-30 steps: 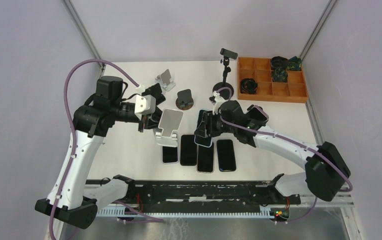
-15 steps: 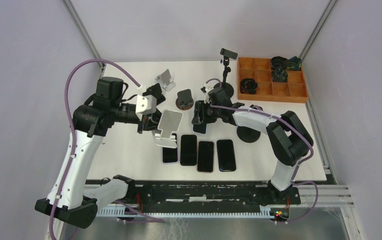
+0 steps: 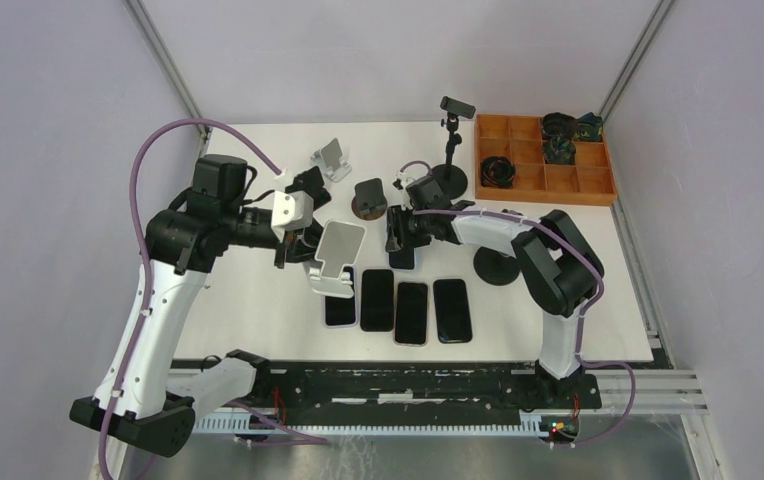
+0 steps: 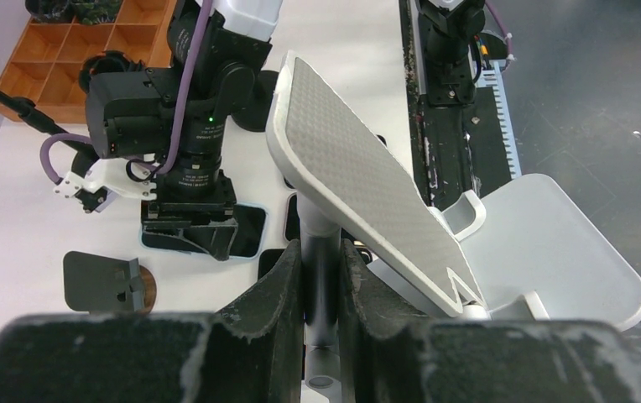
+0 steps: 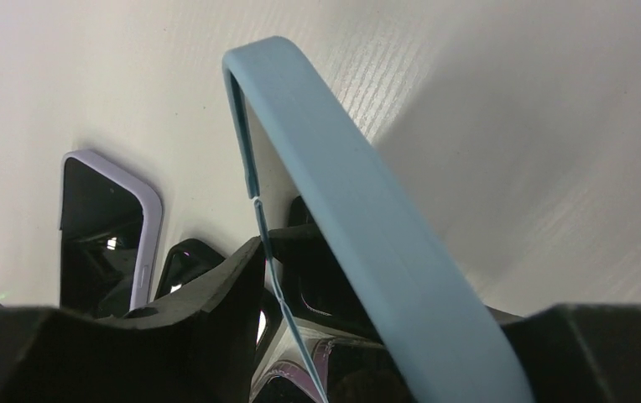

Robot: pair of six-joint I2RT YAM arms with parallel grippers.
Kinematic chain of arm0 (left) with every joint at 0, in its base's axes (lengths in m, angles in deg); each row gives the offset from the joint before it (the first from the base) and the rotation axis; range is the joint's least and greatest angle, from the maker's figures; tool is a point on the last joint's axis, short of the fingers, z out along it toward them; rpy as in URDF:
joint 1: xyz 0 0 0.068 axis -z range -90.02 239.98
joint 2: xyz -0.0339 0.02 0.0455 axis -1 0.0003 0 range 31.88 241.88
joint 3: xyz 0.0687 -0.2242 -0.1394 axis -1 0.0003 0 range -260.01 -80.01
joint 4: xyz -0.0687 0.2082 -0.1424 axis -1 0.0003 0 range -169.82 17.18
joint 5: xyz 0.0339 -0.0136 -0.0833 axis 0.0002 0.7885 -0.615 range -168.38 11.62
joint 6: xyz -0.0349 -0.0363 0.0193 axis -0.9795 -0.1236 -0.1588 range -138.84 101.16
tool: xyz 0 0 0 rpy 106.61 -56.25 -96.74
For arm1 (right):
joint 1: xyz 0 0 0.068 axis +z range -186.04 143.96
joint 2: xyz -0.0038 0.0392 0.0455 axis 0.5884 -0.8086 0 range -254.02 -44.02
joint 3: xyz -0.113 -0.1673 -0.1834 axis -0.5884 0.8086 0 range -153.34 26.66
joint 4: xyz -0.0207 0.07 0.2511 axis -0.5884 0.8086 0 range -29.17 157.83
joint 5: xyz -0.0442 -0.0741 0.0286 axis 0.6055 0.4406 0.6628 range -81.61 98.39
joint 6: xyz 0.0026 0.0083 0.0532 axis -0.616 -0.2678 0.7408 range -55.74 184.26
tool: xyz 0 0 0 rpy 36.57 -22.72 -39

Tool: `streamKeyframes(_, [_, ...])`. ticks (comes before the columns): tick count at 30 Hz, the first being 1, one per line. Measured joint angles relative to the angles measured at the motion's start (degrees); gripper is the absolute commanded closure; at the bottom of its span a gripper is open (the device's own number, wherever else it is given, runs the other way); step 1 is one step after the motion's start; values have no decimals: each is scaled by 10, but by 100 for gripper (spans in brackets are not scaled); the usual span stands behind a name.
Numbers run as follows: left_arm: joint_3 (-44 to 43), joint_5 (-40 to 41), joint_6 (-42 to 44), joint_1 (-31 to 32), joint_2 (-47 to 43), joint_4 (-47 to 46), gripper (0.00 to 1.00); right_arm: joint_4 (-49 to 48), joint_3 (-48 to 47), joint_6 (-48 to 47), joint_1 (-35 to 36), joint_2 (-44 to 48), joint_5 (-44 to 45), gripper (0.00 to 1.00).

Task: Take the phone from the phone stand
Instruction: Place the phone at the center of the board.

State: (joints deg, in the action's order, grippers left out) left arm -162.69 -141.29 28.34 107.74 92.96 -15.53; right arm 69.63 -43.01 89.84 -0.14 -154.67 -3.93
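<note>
Pinching the stem of the stand (image 4: 359,185), the left claw (image 4: 321,277) sits near the right claw (image 3: 398,240), which grips a blue-cased phone (image 5: 359,193) over the tabletop (image 3: 258,300).

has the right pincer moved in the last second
Yes. The right pincer, gripping the blue-cased phone, has gone toward the far side of the table and slightly left, away from the phones lying flat.
</note>
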Motion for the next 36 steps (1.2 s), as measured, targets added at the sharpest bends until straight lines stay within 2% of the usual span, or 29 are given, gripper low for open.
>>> streamKeyframes(2, [0, 0, 2, 0, 0, 0, 98, 10, -6, -5, 2, -1, 10, 15])
streamKeyframes(3, [0, 0, 3, 0, 0, 0, 98, 13, -6, -12, 3, -1, 24, 3])
streamKeyframes(15, [0, -2, 8, 0, 2, 0, 98, 50, -6, -32, 0, 20, 134, 2])
streamKeyframes(22, [0, -2, 8, 0, 3, -1, 98, 66, 7, -44, 0, 112, 154, 2])
streamKeyframes(26, [2, -3, 8, 0, 3, -2, 98, 53, 54, -44, 0, 237, 96, 2])
streamKeyframes(29, [22, -8, 16, 0, 0, -9, 98, 14, 108, -33, 1, 357, 4, 3])
streamKeyframes(32, [48, -8, 28, 0, 1, -12, 98, -60, 169, 9, 6, 468, -103, 4])
streamKeyframes(36, [55, -13, 38, 0, 3, -20, 98, -169, 236, 76, 45, 552, -185, 7])
